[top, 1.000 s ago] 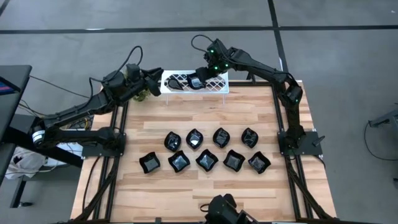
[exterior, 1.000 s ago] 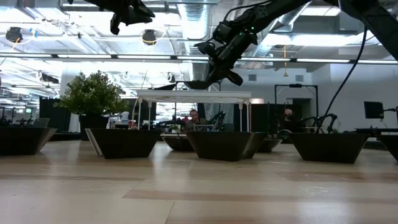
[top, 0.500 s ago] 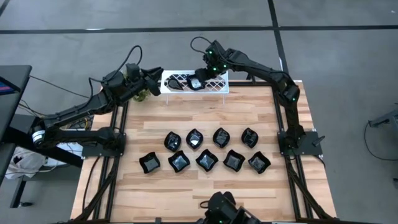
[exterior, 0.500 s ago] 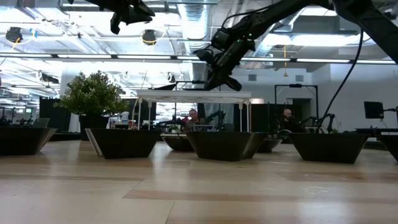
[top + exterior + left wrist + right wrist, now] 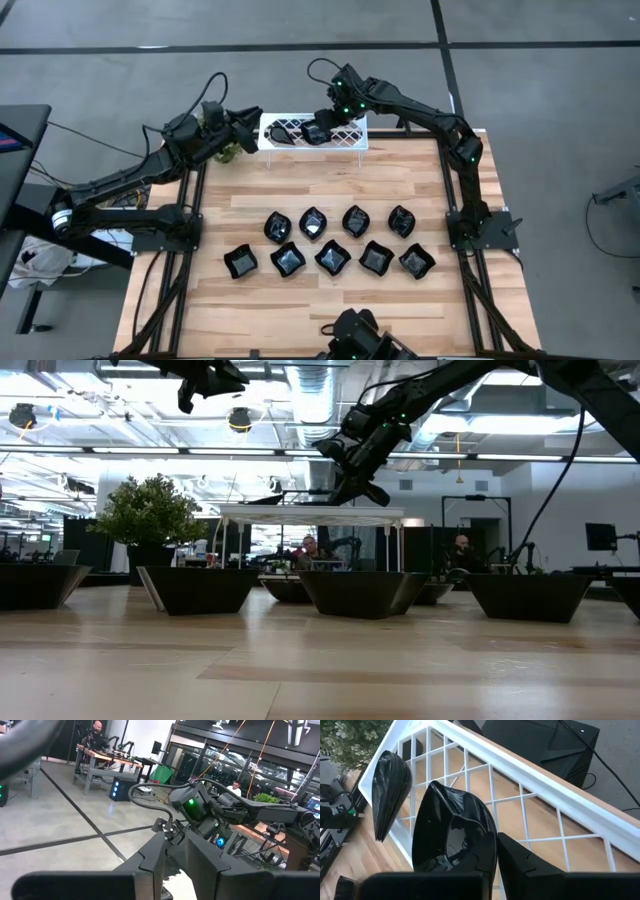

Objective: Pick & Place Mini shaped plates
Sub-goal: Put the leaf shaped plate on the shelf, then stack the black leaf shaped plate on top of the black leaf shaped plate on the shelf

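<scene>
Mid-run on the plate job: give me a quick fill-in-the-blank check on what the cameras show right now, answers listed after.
1. The white rack stands at the table's far edge and carries ____ black dishes, a slim teardrop dish and a leaf-like dish.
2. The gripper over the rack, at the leaf-like dish, is the ____ gripper.
3. On the wooden table the remaining black plates lie in two rows, four in the far row and ____ in the near row.

Missing words: two; right; five

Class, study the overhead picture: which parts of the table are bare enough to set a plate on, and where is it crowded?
Free: the wide wooden band between the white rack and the back row of plates, and the front strip of the table. Crowded: the two rows of plates mid-table and the rack, where the right claw works.
</scene>
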